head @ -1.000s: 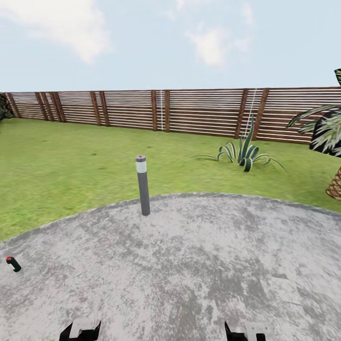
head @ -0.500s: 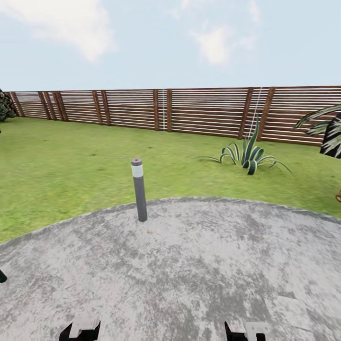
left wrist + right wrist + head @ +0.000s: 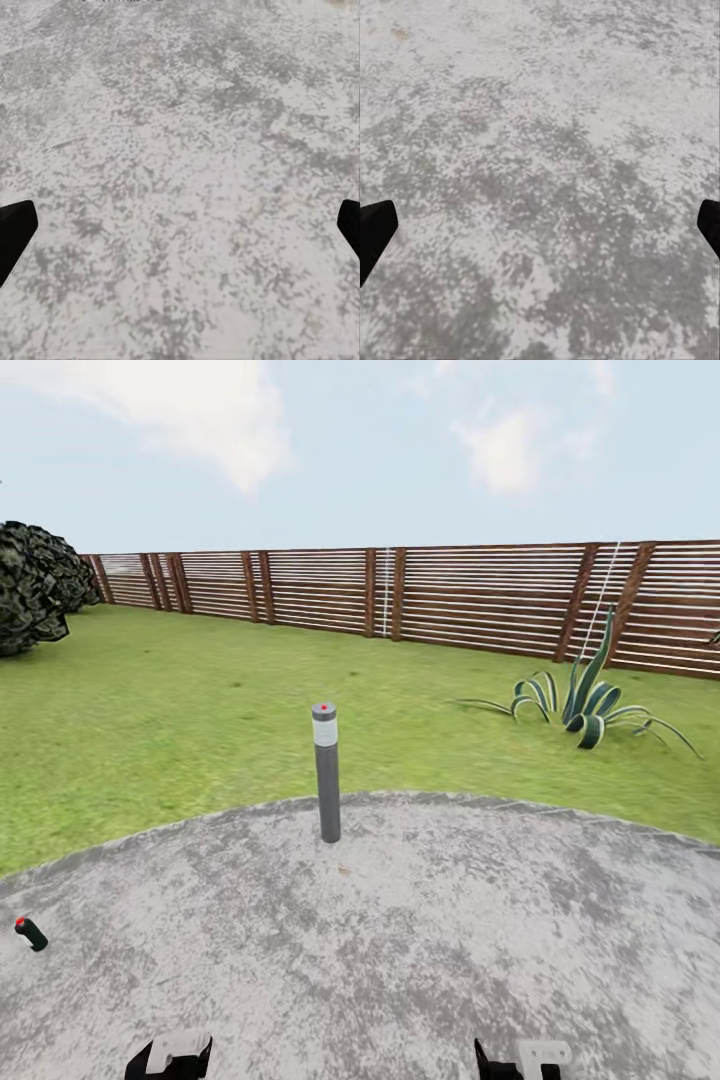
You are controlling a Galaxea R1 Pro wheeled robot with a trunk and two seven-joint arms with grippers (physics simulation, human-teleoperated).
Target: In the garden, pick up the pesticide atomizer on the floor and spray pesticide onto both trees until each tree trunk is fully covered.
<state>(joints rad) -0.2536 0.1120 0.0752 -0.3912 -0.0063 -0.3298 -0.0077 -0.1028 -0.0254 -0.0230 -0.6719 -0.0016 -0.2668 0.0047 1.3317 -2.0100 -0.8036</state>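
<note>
Search step: both grippers, left [image 3: 180,225] and right [image 3: 540,225], spread empty over paving [image 3: 420,940] (small red-tipped object [image 3: 29,933] at 8 o'clock, likely atomizer), next drive there.

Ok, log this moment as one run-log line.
phase: driving, nothing held | left gripper: open over paving | right gripper: open | ahead: bollard light, lawn, fence

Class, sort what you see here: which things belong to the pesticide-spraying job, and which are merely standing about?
Job: red-tipped black object, possibly the atomizer; left gripper; right gripper.
Standing about: bollard; agave; bush; fence.
</note>
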